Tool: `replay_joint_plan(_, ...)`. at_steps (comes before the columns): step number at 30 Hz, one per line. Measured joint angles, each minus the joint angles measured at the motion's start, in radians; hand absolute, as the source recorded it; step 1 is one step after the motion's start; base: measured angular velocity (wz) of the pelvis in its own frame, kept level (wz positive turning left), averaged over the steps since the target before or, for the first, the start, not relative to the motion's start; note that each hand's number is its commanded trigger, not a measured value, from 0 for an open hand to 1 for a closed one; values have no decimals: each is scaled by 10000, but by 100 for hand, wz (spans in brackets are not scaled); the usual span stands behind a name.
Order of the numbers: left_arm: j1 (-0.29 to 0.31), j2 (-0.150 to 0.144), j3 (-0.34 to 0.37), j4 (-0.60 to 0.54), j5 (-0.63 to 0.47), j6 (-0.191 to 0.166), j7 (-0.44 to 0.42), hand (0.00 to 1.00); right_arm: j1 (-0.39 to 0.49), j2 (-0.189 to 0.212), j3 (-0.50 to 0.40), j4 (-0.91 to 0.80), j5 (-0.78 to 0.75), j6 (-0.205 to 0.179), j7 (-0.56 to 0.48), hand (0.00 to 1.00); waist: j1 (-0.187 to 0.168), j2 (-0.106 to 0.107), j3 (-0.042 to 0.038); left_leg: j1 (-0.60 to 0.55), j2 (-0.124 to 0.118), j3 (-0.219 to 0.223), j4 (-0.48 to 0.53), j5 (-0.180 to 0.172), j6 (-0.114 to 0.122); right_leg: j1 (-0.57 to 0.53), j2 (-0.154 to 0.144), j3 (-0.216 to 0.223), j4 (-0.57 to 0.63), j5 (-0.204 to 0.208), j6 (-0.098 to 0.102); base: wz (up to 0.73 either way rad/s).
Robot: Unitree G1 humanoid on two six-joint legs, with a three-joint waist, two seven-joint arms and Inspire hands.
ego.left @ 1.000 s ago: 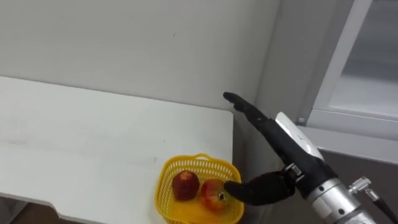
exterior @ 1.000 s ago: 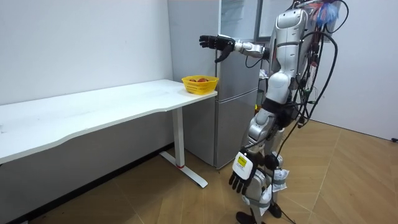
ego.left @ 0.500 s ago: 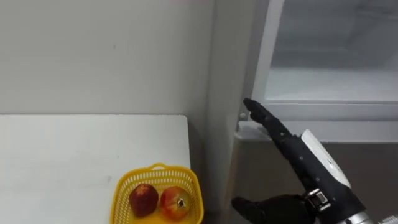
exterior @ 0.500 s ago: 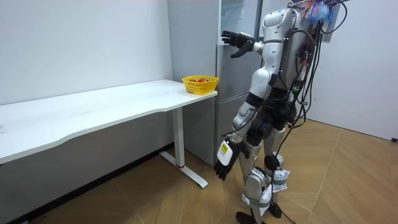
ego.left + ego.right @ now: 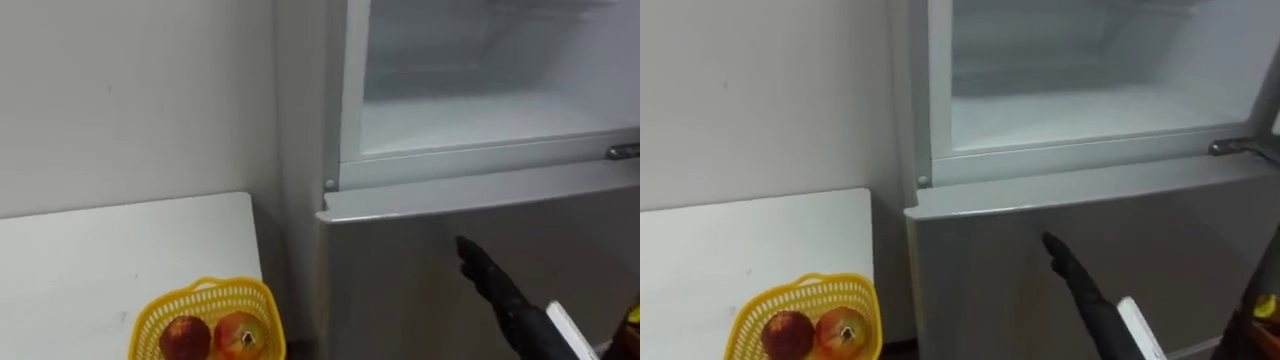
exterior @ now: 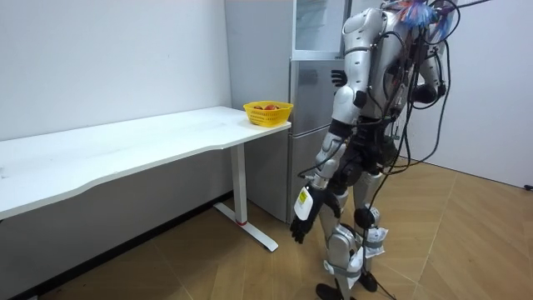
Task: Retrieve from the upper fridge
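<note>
Fridge (image 5: 420,270): right of frame, just beside the table (image 5: 120,260).
Upper compartment (image 5: 480,110): open, white inside, upper right.
Basket (image 5: 262,315): yellow, lower left, on the table corner, two red fruits (image 5: 238,335) inside.
Right hand (image 5: 487,278): I see the fingers straight before the lower door.
Left hand (image 6: 301,227): hangs low, relaxed.

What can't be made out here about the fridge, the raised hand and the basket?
Fridge: the eye views' top edge cuts its open upper compartment, and the robot partly covers it in the room view, so its contents are unsettled.
Right hand: the lower edge cuts off its palm and thumb.
Basket: the lower edge cuts it; the kind of fruit is unclear.
</note>
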Motion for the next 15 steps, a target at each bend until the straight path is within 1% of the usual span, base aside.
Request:
replay_joint_plan(2, -73, 3, -153, -13, -22, -6, 41, 0, 24, 9, -73, 88, 29, -14, -308, 0, -34, 128, 20, -15, 22, 160, 5, 1, -2, -102, 25, 109, 15, 1, -8, -14)
replay_joint_plan(4, -266, 10, -339, -19, -26, -55, 130, 0, 22, 61, -67, 263, 185, -32, -545, 0, -38, 167, 21, -7, 30, 182, 4, 1, -4, -106, 41, 139, 17, 0, -9, -2)
replay_joint_plan(6, -358, 7, -575, -94, -32, -184, 198, 0, 26, 233, -56, 360, 438, -32, -856, 0, -30, 152, 22, 2, 50, 212, 1, -6, -20, -128, 88, 236, 15, 3, -14, -6)
replay_joint_plan(9, -401, -2, -803, -122, -32, -187, 200, 0, 40, 304, -49, 390, 1070, -32, -1264, 0, -63, 111, 12, -11, 59, 263, -2, -15, -33, -210, 116, 332, 22, 5, -18, -9)
replay_joint_plan(13, -394, -1, -973, -127, -103, -93, 195, 0, 81, 323, -42, 498, 2145, -22, -1861, 0, -93, 23, 5, -45, 79, 412, -17, -33, -56, -328, 161, 504, 18, 18, -22, -12)
replay_joint_plan(15, -480, 4, -1016, -134, -405, -31, 191, 0, 66, 323, -33, 584, 2565, -21, -1976, 0, -189, -14, -7, -61, 84, 464, -34, -38, -60, -376, 174, 553, 19, 18, -22, -9)
